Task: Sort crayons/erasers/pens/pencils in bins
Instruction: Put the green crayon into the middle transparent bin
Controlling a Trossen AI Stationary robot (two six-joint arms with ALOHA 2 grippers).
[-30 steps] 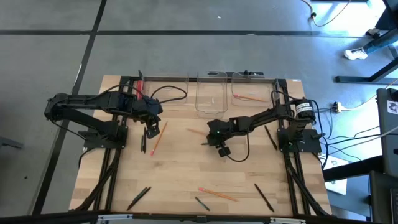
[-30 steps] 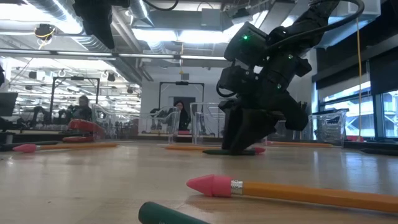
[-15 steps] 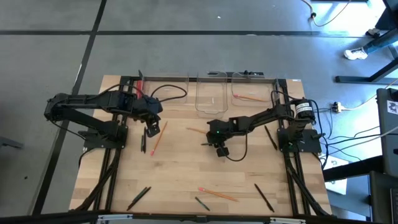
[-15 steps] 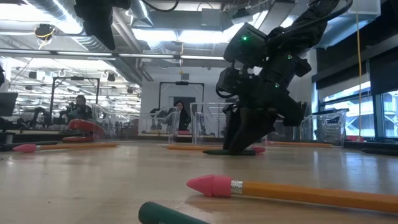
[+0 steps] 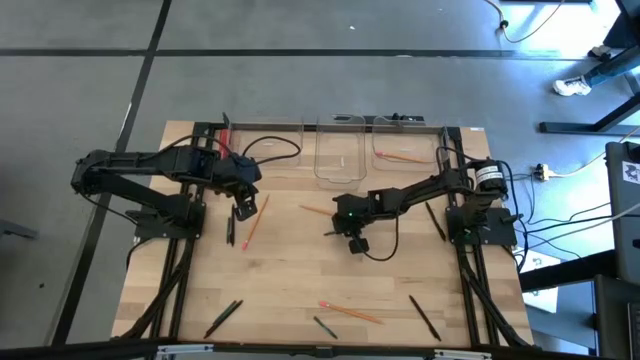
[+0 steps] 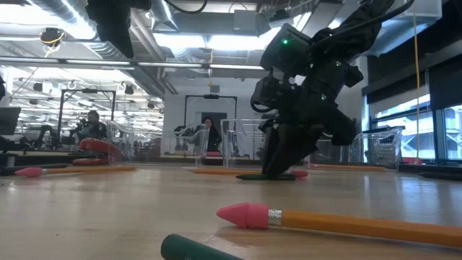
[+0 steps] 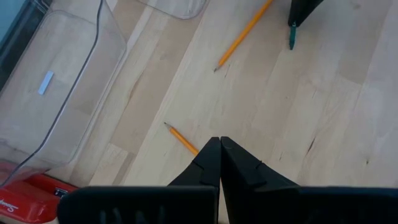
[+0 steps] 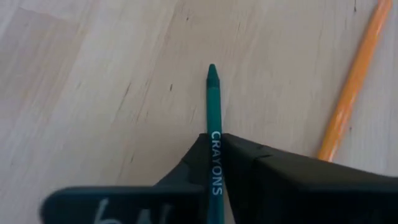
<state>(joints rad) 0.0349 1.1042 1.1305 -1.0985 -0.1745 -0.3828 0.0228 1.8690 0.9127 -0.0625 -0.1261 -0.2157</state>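
Observation:
A dark green crayon (image 8: 213, 106) lies at the middle of the table, and my right gripper (image 5: 336, 226) is shut on it; the low view shows both (image 6: 280, 172). My left gripper (image 5: 243, 209) hangs shut and holding nothing above an orange pencil (image 5: 253, 221) at the left; its tips (image 7: 219, 147) hide part of that pencil (image 7: 181, 138). Three clear bins (image 5: 338, 152) stand along the far edge. The right bin (image 5: 428, 170) holds an orange pencil (image 5: 400, 157). My right gripper pinches the crayon's labelled body (image 8: 215, 142) between its two fingers (image 8: 194, 157), well back from the pointed tip (image 8: 212, 70). The fingers slant down from the table's right side and run along the crayon. The crayon lies flat on the table (image 6: 254, 176).
Another pencil (image 5: 314, 211) lies just beyond the right gripper. Black pens lie at the left (image 5: 230, 229), at the right (image 5: 436, 221) and near the front edge (image 5: 222, 317) (image 5: 425, 318). A pencil (image 5: 350, 312) and a crayon (image 5: 325, 326) also lie at the front. A red stapler (image 5: 226, 134) is at the far left.
My right gripper has rolled a little about its own axis and shut on the green crayon, which stays lying on the table. The left arm has kept still.

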